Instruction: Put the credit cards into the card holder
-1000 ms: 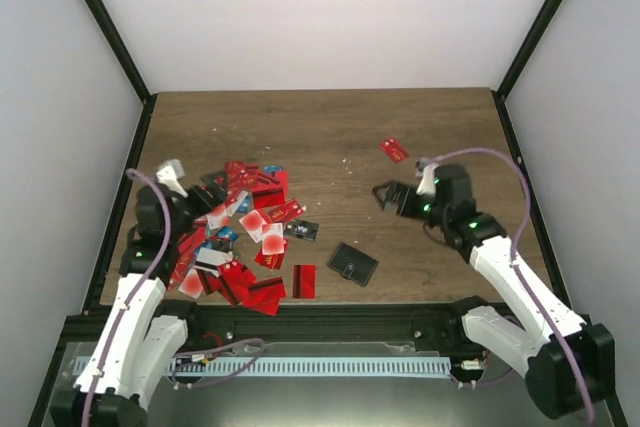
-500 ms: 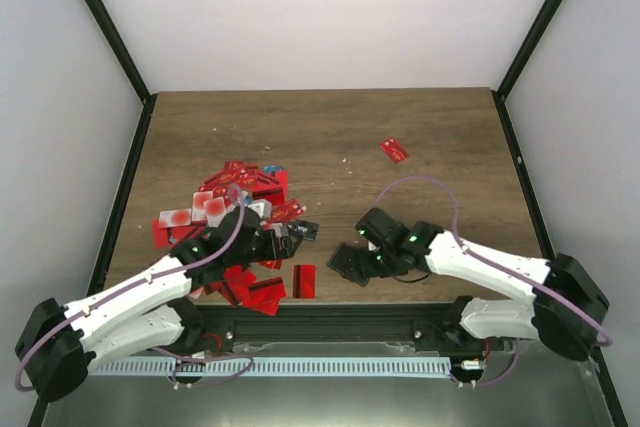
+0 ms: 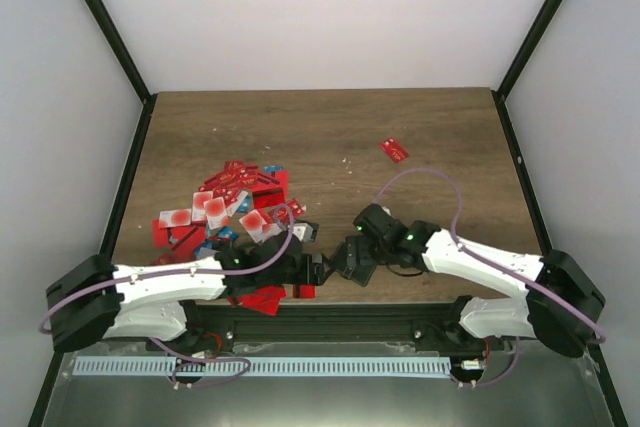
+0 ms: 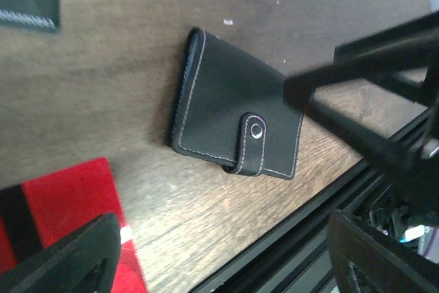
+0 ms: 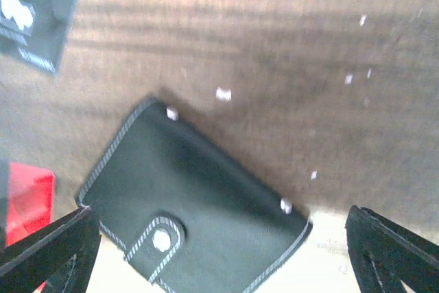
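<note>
The card holder (image 4: 236, 118) is a black stitched wallet lying closed on the wood near the table's front edge, its strap snapped shut. My left gripper (image 4: 226, 265) is open just short of it, with nothing between its fingers. My right gripper (image 5: 223, 259) is open right above the card holder (image 5: 192, 211), one finger on either side. In the top view both grippers meet there, left (image 3: 318, 272) and right (image 3: 352, 257), and cover most of the holder. The credit cards (image 3: 230, 209) lie in a red heap at the left.
A lone red card (image 3: 394, 150) lies far back right. A thin black card (image 3: 300, 231) lies beside the heap, also in the right wrist view (image 5: 34, 18). A red card (image 4: 62, 204) sits by my left finger. The black front rail (image 3: 330, 309) runs close by.
Both arms have swung down from the sides to the near middle. The left gripper has reached right past the heap; the right gripper has come down over the card holder.
</note>
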Action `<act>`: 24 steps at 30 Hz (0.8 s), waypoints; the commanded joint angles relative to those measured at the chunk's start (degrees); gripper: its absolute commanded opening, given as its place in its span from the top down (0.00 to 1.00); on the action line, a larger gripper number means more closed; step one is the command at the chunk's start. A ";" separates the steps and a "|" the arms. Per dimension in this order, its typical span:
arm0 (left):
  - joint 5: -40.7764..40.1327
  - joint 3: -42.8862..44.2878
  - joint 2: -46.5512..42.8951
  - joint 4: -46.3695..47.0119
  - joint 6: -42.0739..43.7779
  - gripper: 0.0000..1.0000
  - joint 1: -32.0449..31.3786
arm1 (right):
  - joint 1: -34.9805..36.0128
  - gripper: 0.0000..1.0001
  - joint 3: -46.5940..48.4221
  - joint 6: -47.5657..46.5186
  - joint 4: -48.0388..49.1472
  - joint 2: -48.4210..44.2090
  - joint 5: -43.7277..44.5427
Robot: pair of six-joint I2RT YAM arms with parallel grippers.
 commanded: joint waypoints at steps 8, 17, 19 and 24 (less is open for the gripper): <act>-2.03 0.92 13.16 17.22 -9.08 0.40 -3.21 | -8.40 0.16 -6.40 -1.43 14.59 -2.24 -8.19; -4.24 2.81 20.25 20.39 -10.26 0.47 -3.14 | -8.35 0.25 -13.96 1.72 19.35 -4.41 -17.10; -4.76 3.57 21.54 20.79 -9.88 0.48 -3.10 | -8.26 0.27 -14.65 2.04 19.37 -5.36 -18.97; -5.42 6.84 24.01 20.07 -6.44 0.48 -1.35 | -6.96 0.31 -15.35 2.89 18.35 -9.53 -24.07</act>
